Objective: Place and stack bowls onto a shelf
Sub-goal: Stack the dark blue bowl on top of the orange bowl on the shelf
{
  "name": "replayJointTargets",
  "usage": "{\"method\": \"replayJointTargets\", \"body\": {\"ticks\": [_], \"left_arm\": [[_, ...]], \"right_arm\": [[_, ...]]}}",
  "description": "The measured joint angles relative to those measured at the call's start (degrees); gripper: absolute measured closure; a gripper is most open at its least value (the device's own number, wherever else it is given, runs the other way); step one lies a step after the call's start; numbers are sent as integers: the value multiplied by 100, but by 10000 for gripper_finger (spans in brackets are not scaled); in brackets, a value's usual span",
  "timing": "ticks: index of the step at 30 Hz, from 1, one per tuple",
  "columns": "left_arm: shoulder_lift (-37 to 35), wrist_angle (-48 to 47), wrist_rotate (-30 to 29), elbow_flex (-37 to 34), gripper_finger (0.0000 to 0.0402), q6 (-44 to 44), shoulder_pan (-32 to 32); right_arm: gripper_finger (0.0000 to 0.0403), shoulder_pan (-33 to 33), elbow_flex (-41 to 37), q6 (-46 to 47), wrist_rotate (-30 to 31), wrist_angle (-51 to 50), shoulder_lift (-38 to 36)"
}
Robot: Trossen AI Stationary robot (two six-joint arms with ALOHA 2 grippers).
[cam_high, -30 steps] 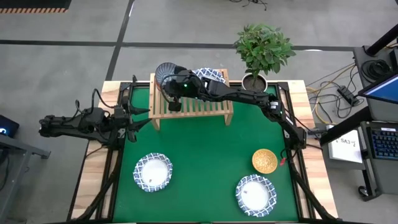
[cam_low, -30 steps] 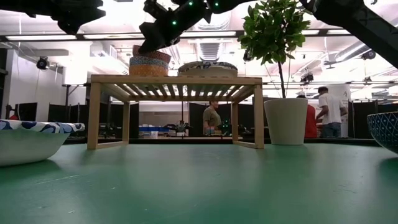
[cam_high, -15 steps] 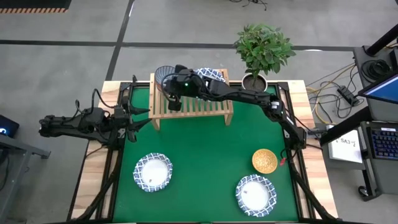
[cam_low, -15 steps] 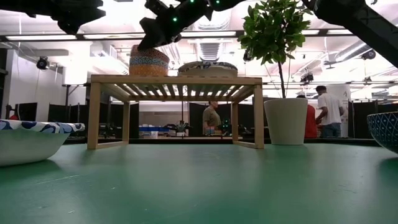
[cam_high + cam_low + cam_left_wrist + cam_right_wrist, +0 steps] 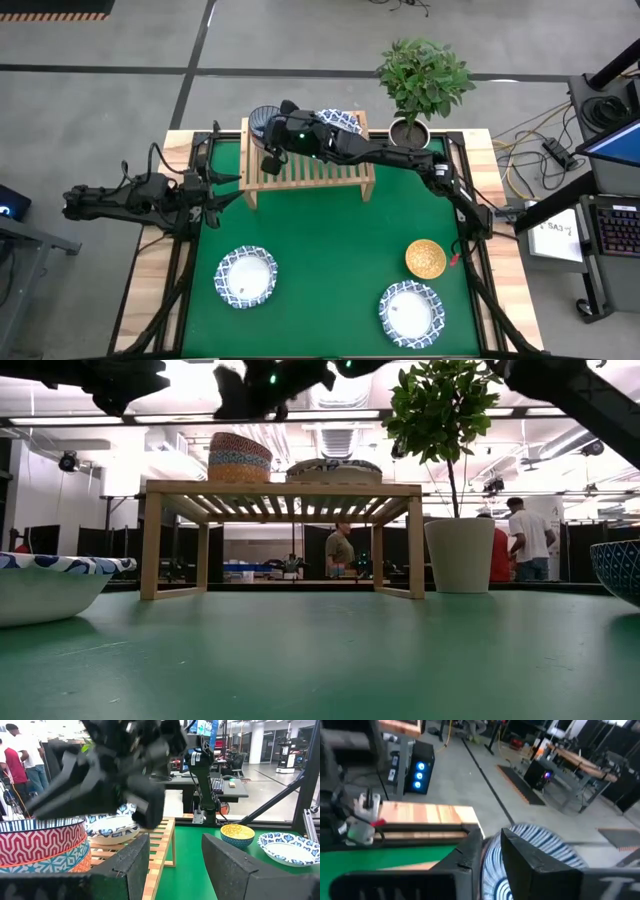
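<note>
The right gripper (image 5: 268,160), jaws narrowly parted and empty, hovers above the small bowl stack (image 5: 239,458) on the shelf (image 5: 310,168) (left end). The left gripper (image 5: 228,188), jaws wide, waits at the table's left edge.

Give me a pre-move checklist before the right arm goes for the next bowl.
1. Small stack of patterned bowls seated on the low light-wood slatted shelf: ok, upright at its left end.
2. Right gripper free of the stack: ok in the low view, it is above the stack with a gap; jaw state cannot tell.
3. Wide white blue-rimmed bowl on shelf beside the stack: ok.
4. Bowls left on the green mat: golden yellow bowl and two wide white bowls: ok, unobstructed.
5. Left gripper parked at left table edge, open: ok.
</note>
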Motion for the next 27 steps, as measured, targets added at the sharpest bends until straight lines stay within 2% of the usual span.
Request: {"method": "replayJointTargets", "body": {"ticks": [9,27], "left_arm": [[0,-6,0,0,238,0,-1],[0,-7,0,0,238,0,-1]], "right_arm": [[374,-3,-9,17,-13,45,174],[375,12,34,-45,10,-105,127]]}}
